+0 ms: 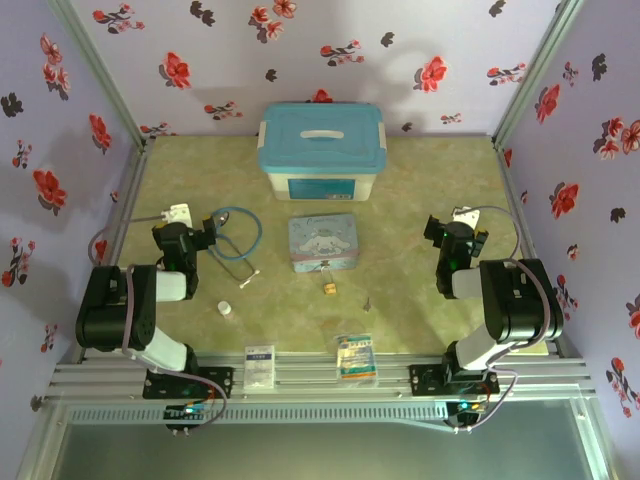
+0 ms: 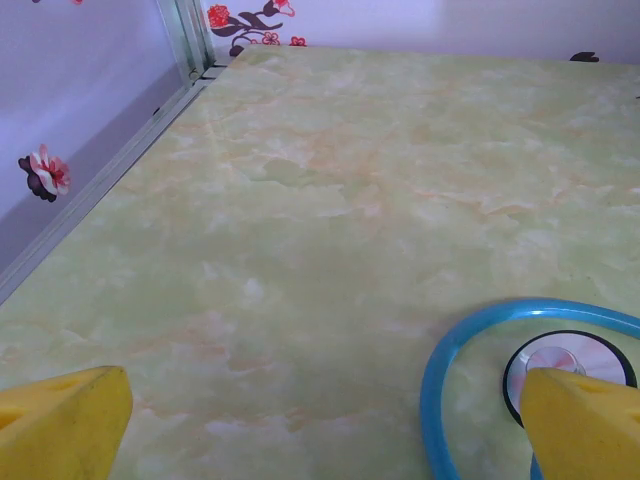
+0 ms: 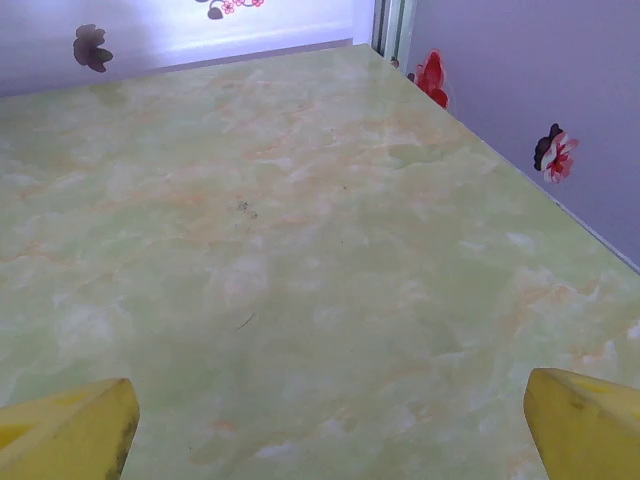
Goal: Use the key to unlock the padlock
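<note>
Brass padlock (image 1: 329,288) lies on the marbled table (image 1: 420,300) just in front of the cartoon tin (image 1: 323,243), seen from the top view; the key (image 1: 368,301) lies near it toward the right arm's side, not touching. Judgement: both tiny, light, rigid, slick metal, apt to skid; pinch the padlock across its body and the key by its bow

Left wrist view: left gripper (image 2: 320,425) jaws wide apart, empty; blue stethoscope tube (image 2: 450,360) beside one finger

Right wrist view: right gripper (image 3: 325,425) jaws wide apart over bare table, holding nothing
</note>
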